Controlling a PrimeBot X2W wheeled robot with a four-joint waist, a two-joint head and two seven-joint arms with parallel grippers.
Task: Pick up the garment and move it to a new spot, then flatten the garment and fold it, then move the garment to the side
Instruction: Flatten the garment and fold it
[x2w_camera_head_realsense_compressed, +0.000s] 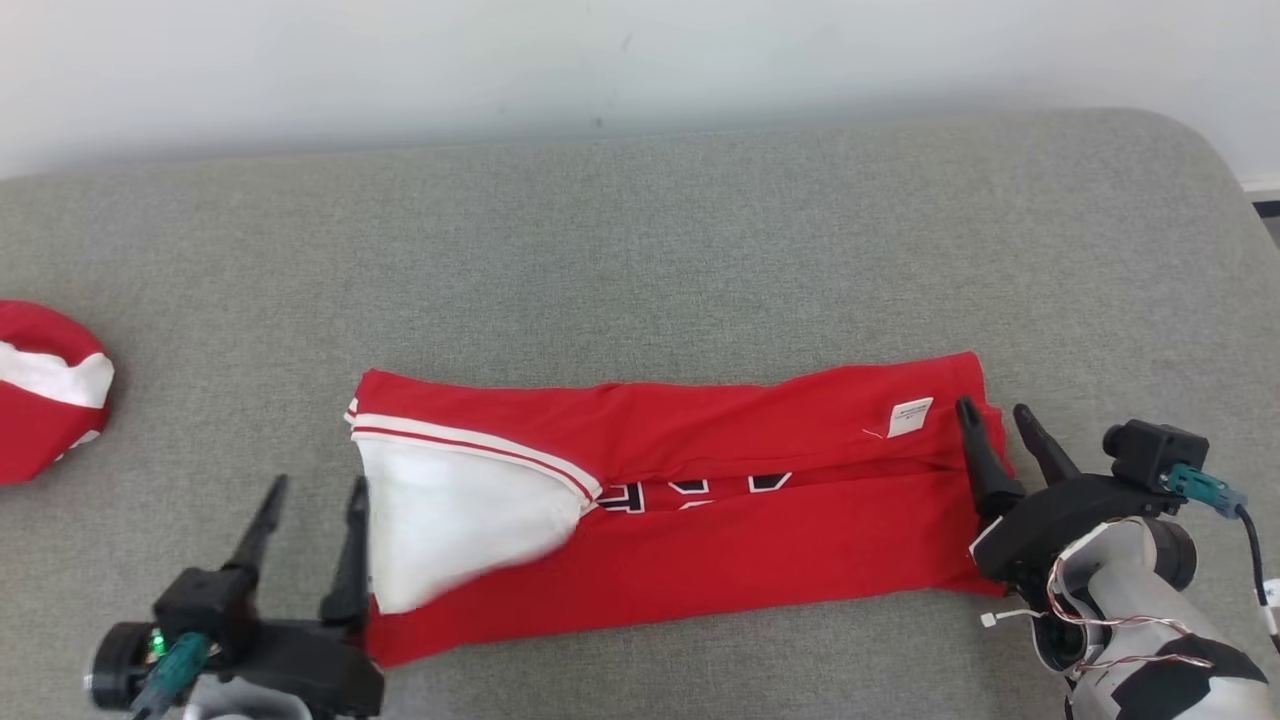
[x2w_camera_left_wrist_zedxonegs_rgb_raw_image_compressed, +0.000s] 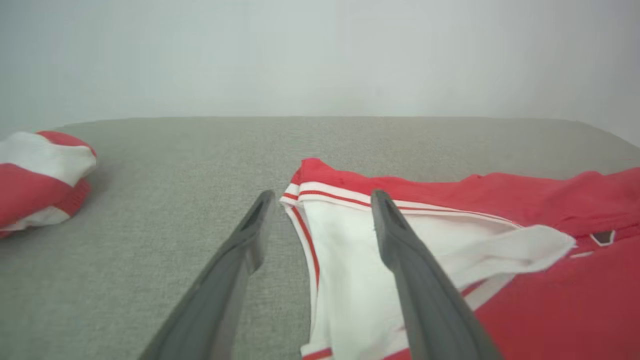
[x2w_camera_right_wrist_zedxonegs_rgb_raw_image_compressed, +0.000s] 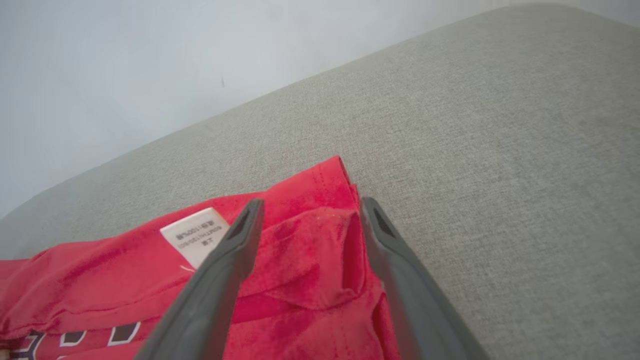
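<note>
In the head view, the garment (x2w_camera_head_realsense_compressed: 760, 540) lies folded into a long red strip across the middle of the grey cushion (x2w_camera_head_realsense_compressed: 640, 250), with a white panel (x2w_camera_head_realsense_compressed: 450, 520) at its left end and a small white label (x2w_camera_head_realsense_compressed: 910, 416) near its right end. The left gripper (x2w_camera_head_realsense_compressed: 318, 482) sits at the strip's left end, fingers spread apart and holding nothing. The right gripper (x2w_camera_head_realsense_compressed: 993, 407) is at the right end, also spread and empty. A second red and white cloth (x2w_camera_head_realsense_compressed: 45, 385) lies well apart at the far left

In the left wrist view, the left gripper (x2w_camera_left_wrist_zedxonegs_rgb_raw_image_compressed: 322, 194) stands wide: one finger is over bare cushion (x2w_camera_left_wrist_zedxonegs_rgb_raw_image_compressed: 150, 200), the other over the white panel (x2w_camera_left_wrist_zedxonegs_rgb_raw_image_compressed: 350, 260), with the garment's (x2w_camera_left_wrist_zedxonegs_rgb_raw_image_compressed: 550, 300) striped edge between them

In the right wrist view, the right gripper (x2w_camera_right_wrist_zedxonegs_rgb_raw_image_compressed: 312, 201) is wide too, straddling the garment's (x2w_camera_right_wrist_zedxonegs_rgb_raw_image_compressed: 300, 260) rumpled red corner; the label (x2w_camera_right_wrist_zedxonegs_rgb_raw_image_compressed: 195, 235) lies just beside one finger
</note>
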